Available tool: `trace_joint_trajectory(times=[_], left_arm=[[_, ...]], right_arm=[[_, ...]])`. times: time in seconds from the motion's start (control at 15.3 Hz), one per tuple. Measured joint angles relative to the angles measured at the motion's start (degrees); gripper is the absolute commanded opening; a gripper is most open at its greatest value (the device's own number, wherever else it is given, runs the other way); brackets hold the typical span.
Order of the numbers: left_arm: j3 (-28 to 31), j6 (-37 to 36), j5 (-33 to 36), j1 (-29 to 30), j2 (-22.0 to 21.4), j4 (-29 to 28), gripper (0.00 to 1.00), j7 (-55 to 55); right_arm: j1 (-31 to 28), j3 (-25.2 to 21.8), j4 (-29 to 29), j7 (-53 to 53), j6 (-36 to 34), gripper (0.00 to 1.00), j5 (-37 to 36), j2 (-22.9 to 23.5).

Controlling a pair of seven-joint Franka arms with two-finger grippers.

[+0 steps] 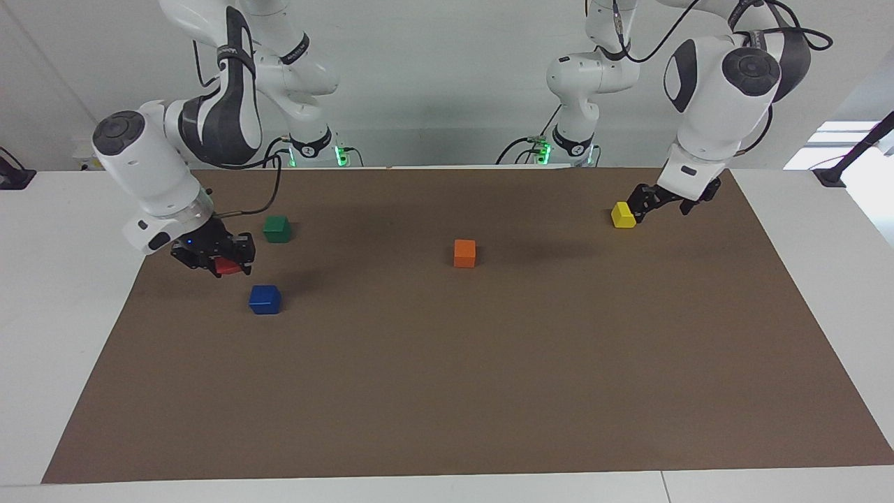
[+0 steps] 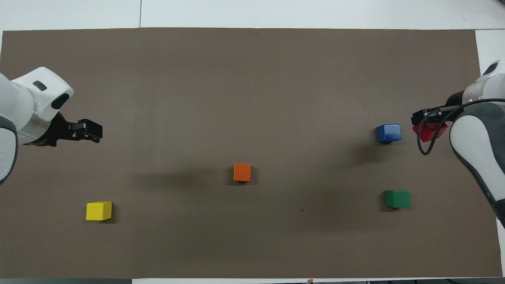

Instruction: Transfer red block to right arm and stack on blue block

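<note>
The red block [image 1: 227, 266] is held in my right gripper [image 1: 222, 265], which is shut on it a little above the brown mat. It hangs beside the blue block [image 1: 265, 299], toward the right arm's end of the table, not over it. In the overhead view the red block [image 2: 429, 132] shows under the right gripper [image 2: 430, 123], level with the blue block [image 2: 388, 133]. The blue block sits alone on the mat. My left gripper [image 1: 640, 203] waits empty in the air at the left arm's end, and also shows in the overhead view [image 2: 91, 130].
A green block [image 1: 276, 228] lies nearer to the robots than the blue block. An orange block [image 1: 464, 253] sits mid-mat. A yellow block [image 1: 623, 214] lies at the left arm's end. The brown mat [image 1: 447, 391] covers most of the white table.
</note>
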Motion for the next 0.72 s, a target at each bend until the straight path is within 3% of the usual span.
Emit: trace_joint_trajectory(times=[0.72], left_arm=[[1.1, 0.7, -2.1, 1.3, -0.4, -0.1, 1.0, 3.4]], right_arm=[[-0.3, 0.1, 0.0, -2.6, 2.6, 0.0, 1.7, 0.2]])
